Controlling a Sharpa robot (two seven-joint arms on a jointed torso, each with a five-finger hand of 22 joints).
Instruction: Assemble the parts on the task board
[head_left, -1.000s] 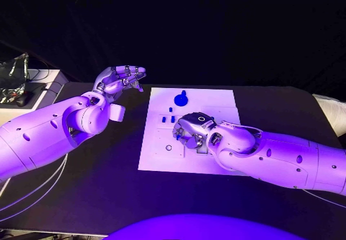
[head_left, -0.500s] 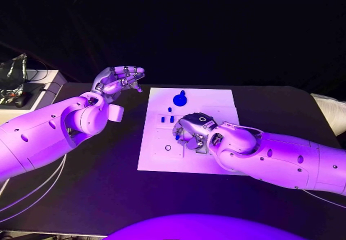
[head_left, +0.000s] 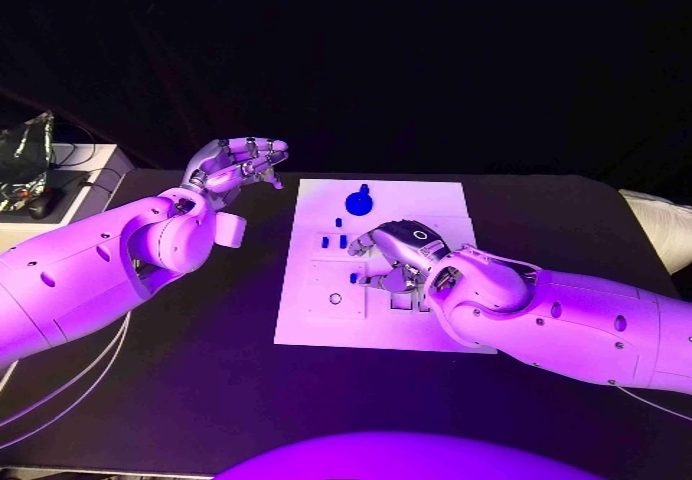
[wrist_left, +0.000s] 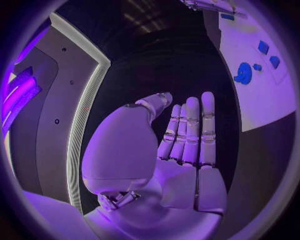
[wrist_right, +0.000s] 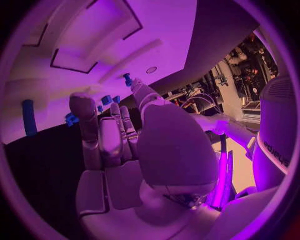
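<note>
The white task board (head_left: 325, 320) is lying flat in the middle of the black bench (head_left: 173, 380), and the right hand (head_left: 392, 262) is hanging over its centre, palm down, with the fingers reaching toward the board's left half. A small blue part (head_left: 353, 278) is showing right at the fingertips of this hand, at the edge of a recess; whether the fingers are pinching it or only touching it cannot be told. In the right wrist view the hand (wrist_right: 134, 135) is reaching out with its fingers curled and one fingertip is sitting just beside a small blue peg (wrist_right: 127, 79) standing on the board (wrist_right: 162, 30).

Just beyond the right hand, two small blue blocks (head_left: 335, 240) are sitting side by side on the board, and a larger round blue piece (head_left: 359, 200) is lying near the far edge, well apart from the hand.

The left hand (head_left: 238, 160) is hovering above the bench off the board's far left corner, grasping nothing, its fingers loosely curled and apart. In the left wrist view that hand (wrist_left: 181, 135) is showing its fingers stretched out side by side, with the round blue piece (wrist_left: 242, 75) well ahead of them on the board (wrist_left: 262, 100).
</note>
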